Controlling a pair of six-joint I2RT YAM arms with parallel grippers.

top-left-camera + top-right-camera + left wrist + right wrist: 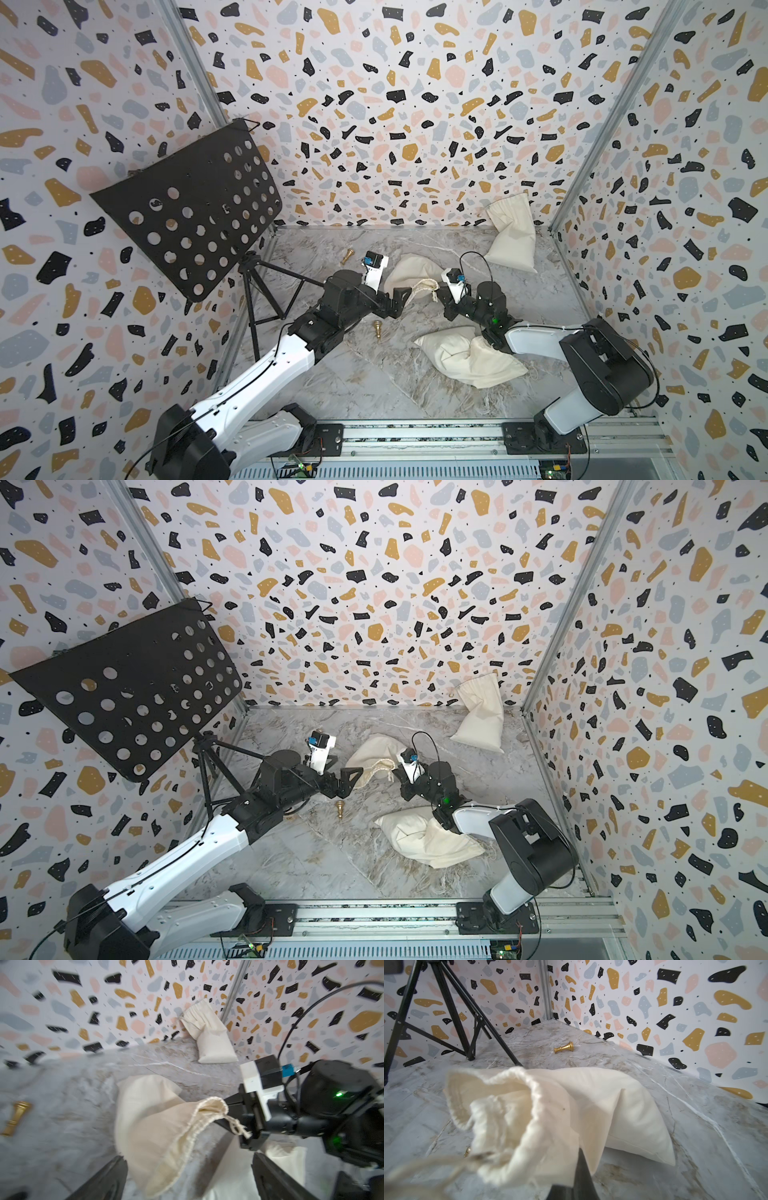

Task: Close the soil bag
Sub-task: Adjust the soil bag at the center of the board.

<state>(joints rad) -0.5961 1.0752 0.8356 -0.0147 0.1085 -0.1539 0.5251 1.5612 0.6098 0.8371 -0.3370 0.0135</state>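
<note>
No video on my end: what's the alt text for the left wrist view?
A cream soil bag lies on the table with its mouth open, and the right gripper is shut on the mouth's rim by the drawstring. The left gripper stands wide open nearer the camera. A second bag leans against the far wall; a gold chess piece lies apart.

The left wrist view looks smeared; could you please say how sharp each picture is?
Left wrist view: motion-smeared throughout, soil bag and gold chess piece soft. Right wrist view: near bag mouth and drawstring out of focus, chess piece beyond crisp. Both top views: sharp, evenly lit.
</note>
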